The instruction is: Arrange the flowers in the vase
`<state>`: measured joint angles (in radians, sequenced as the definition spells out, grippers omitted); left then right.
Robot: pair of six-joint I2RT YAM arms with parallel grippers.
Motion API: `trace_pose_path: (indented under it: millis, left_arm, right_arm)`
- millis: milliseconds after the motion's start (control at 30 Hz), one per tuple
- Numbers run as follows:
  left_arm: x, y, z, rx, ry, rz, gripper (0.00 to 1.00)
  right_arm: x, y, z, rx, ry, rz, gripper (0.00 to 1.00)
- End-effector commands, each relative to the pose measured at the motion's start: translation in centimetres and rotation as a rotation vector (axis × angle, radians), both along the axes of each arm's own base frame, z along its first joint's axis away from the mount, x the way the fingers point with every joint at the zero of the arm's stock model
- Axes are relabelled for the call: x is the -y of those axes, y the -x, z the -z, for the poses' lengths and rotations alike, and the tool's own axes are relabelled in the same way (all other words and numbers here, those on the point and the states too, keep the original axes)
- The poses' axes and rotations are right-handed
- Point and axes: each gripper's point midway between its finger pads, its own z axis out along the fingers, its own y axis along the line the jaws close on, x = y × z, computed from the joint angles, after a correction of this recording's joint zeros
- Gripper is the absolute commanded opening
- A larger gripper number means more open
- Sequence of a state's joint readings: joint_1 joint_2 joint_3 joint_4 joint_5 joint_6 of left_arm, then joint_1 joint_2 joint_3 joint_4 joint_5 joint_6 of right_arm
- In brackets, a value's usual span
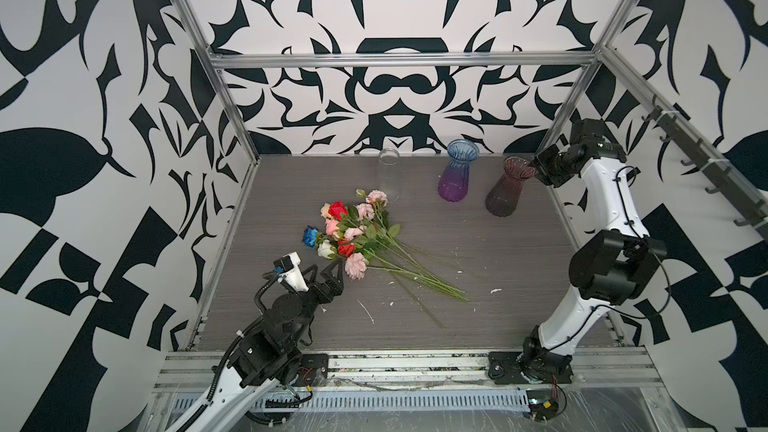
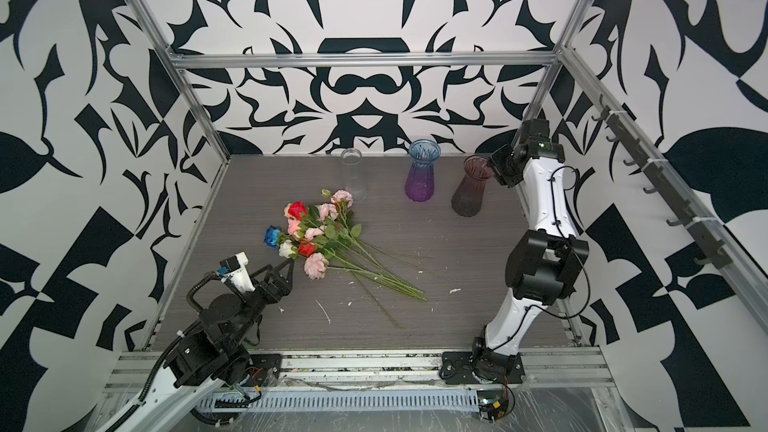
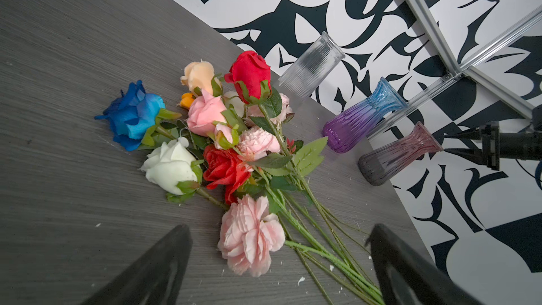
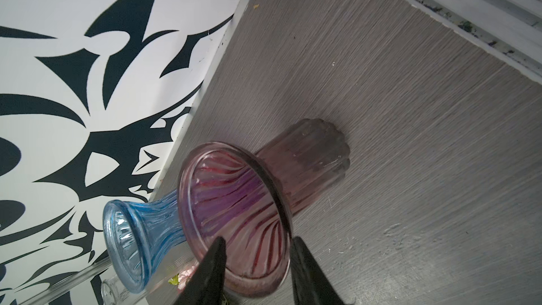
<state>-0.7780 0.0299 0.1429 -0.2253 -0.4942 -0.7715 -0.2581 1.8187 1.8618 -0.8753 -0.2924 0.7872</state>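
Left gripper [image 3: 280,230] jaws wide, just near-left of the flowers [image 1: 353,234]. Right gripper [image 4: 258,242] jaws part-open at the dark red vase [image 1: 505,193] rim, far right.

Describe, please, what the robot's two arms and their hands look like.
The left arm and right arm have white shells, black joints and black cables; the left also carries ribbed conduit. The left hand and right hand have black, pointed fingers.
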Motion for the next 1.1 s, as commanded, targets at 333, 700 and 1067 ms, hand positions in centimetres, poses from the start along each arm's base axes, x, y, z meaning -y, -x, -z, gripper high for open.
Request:
trace_pose_path:
  millis: [333,700,1067]
  left_arm:
    - [-0.4,-0.1,0.6,-0.016,0.005,-0.026,0.99]
    - [-0.4,-0.1,0.6,-0.020,0.004,-0.027,0.99]
    - [-0.5,-0.1,0.7,-0.024,0.004,-0.030,0.99]
  right_arm:
    - [-0.5,0.4,-0.2,0.015,-0.006,-0.009,0.40]
    - [-0.7,0.4,1.9,-0.027,-0.033,-0.016,0.31]
    - [0.6,-1.9,1.7,-0.013,0.015,0.004,0.04]
